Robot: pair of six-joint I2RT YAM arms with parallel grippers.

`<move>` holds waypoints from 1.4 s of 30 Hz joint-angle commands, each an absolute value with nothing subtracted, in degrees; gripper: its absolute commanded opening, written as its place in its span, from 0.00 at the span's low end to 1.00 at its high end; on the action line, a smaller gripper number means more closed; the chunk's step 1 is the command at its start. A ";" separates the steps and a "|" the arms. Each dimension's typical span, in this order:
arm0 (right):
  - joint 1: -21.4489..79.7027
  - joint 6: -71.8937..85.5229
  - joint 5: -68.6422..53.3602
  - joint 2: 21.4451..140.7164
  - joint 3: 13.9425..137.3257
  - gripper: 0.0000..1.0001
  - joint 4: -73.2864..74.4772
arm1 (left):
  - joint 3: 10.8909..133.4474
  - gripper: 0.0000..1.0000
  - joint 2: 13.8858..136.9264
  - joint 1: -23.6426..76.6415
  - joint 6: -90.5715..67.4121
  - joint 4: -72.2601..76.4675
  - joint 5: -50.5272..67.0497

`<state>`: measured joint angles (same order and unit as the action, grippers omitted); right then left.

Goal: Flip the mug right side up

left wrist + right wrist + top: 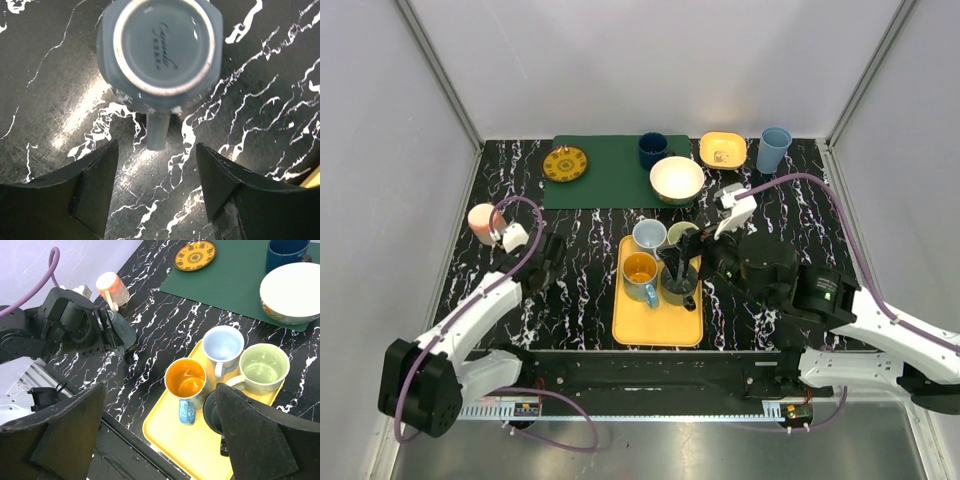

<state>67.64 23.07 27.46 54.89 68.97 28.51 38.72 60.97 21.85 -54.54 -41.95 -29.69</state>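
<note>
Standing base-up on the black marbled table (260, 100), the grey-blue mug (165, 45) shows the left wrist camera its ringed underside and a printed maker's mark. Its handle (157, 130) points toward the left gripper (156, 162). That pincer is spread wide with nothing in it. Its 2 dark fingers (97, 185) sit low on either side of the handle's end and clear of it. From the right wrist camera, the mug is just beside the left arm's fingers, on bare table to the left of the yellow tray (165, 440).

The right gripper (160, 390) hangs above the tray, also wide apart and holding nothing. 4 mugs sit mouth-up on the tray: an orange-lined mug (186, 382), a pale blue mug (223, 347), a pale green mug (264, 367) and a dark mug (214, 412) partly hidden by a finger.

A pink mug (483, 222) is on the table beyond the left arm. Farther back, a green mat (610, 185) carries a patterned yellow plate (565, 163), a navy mug (653, 150) and a white bowl (677, 179). A yellow dish (723, 150) and a blue cup (775, 148) stand to its right.
</note>
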 commanded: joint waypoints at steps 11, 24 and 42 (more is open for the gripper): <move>68.03 22.59 31.20 51.68 64.87 0.96 25.93 | 39.99 0.44 64.16 14.33 -49.13 -32.35 -24.79; 68.03 23.64 31.20 52.47 64.16 0.97 25.93 | 37.62 0.42 65.83 10.37 -46.76 -29.09 -21.18; 67.33 25.04 23.83 53.88 58.28 0.98 14.88 | 39.64 0.00 44.41 11.69 -48.76 -12.50 10.17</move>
<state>67.64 23.40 26.94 53.39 60.49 23.22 36.64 53.28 10.44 -46.17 -28.93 -5.89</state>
